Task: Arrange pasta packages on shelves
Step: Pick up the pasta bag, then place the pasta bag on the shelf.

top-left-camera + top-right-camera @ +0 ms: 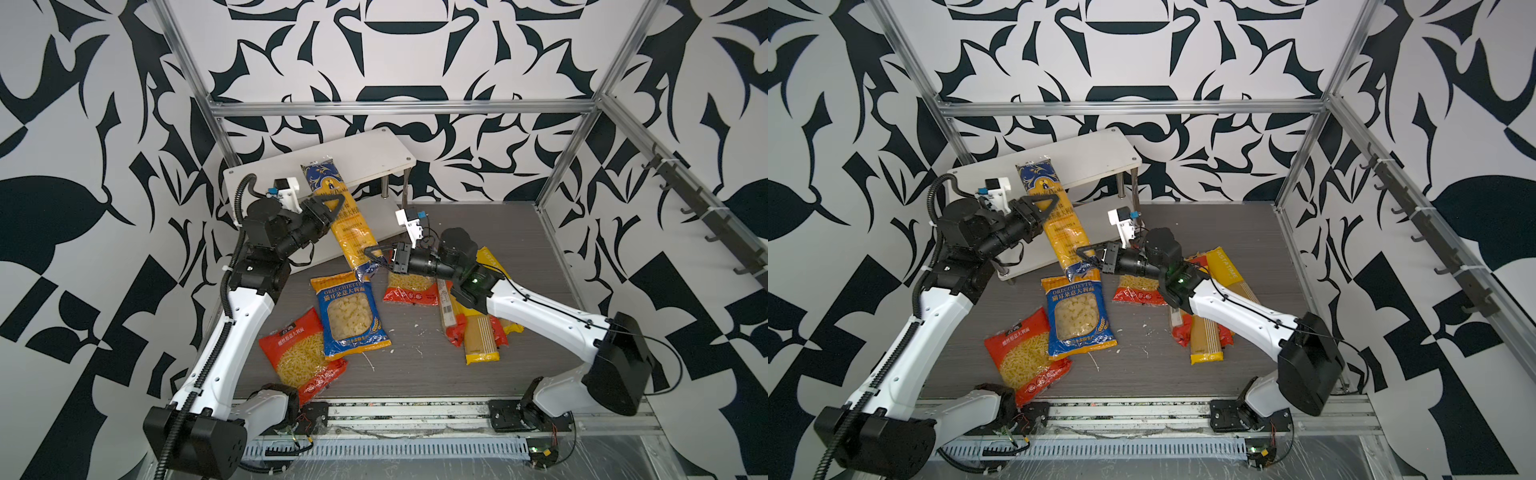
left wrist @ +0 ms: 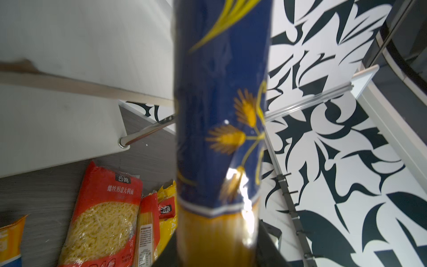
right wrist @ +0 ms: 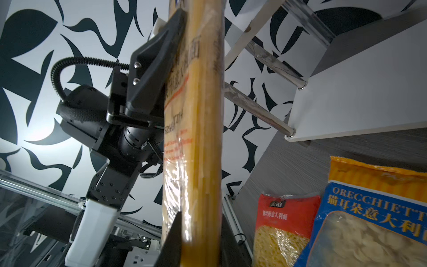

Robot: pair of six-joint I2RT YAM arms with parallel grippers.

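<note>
A long blue-and-yellow spaghetti pack (image 1: 347,220) (image 1: 1061,224) hangs tilted in the air, its blue top end over the white two-tier shelves (image 1: 374,151) (image 1: 1100,151). My left gripper (image 1: 332,204) (image 1: 1047,204) is shut on its upper middle; in the left wrist view the pack (image 2: 219,138) fills the space between the dark fingers. My right gripper (image 1: 372,258) (image 1: 1084,256) is shut on the pack's lower end (image 3: 196,138), one finger on each side. The left gripper's black finger (image 3: 150,69) lies against the pack higher up.
On the grey table lie a blue-orange orecchiette bag (image 1: 353,316), a red-orange short-pasta bag (image 1: 299,357) and another red-orange bag (image 1: 409,289) under my right wrist. Several red and yellow spaghetti packs (image 1: 478,332) are piled beneath the right arm. Aluminium frame rails (image 1: 399,109) surround the cell.
</note>
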